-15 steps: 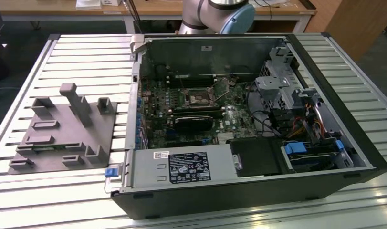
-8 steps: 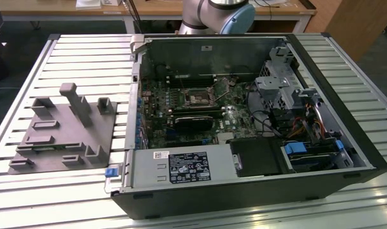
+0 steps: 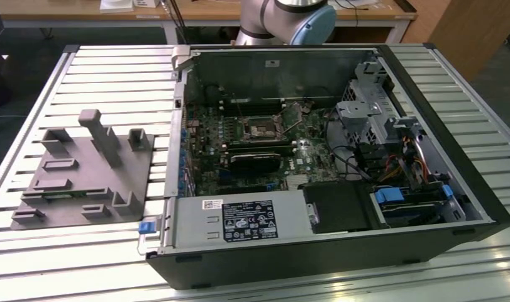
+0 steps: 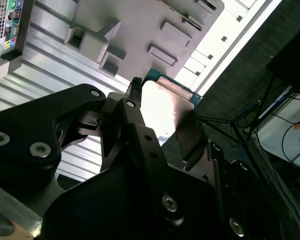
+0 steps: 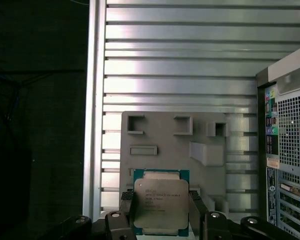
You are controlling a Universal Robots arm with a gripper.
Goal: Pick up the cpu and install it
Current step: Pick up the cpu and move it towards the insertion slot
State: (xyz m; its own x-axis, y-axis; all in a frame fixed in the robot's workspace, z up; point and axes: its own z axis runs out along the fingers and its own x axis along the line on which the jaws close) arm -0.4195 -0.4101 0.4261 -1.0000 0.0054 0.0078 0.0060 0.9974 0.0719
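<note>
The cpu (image 5: 161, 204), a flat square chip with a silver-grey top and green rim, sits between the two black fingers of my gripper (image 5: 161, 215), which is shut on it from two opposite sides. In the second wrist view the cpu (image 4: 162, 107) catches the light between the same fingers (image 4: 135, 120). It hangs above the near edge of the grey fixture plate (image 5: 175, 145). In the exterior view the open computer case (image 3: 322, 157) lies on the table, with the motherboard socket (image 3: 261, 129) near the middle of the board.
The grey fixture plate (image 3: 78, 173) with raised blocks and slots lies on the slatted metal table (image 3: 112, 75), to the exterior view's left of the case. The arm's base (image 3: 288, 19) stands behind the case. A power supply (image 3: 238, 220) and drive cage (image 3: 380, 119) crowd the case.
</note>
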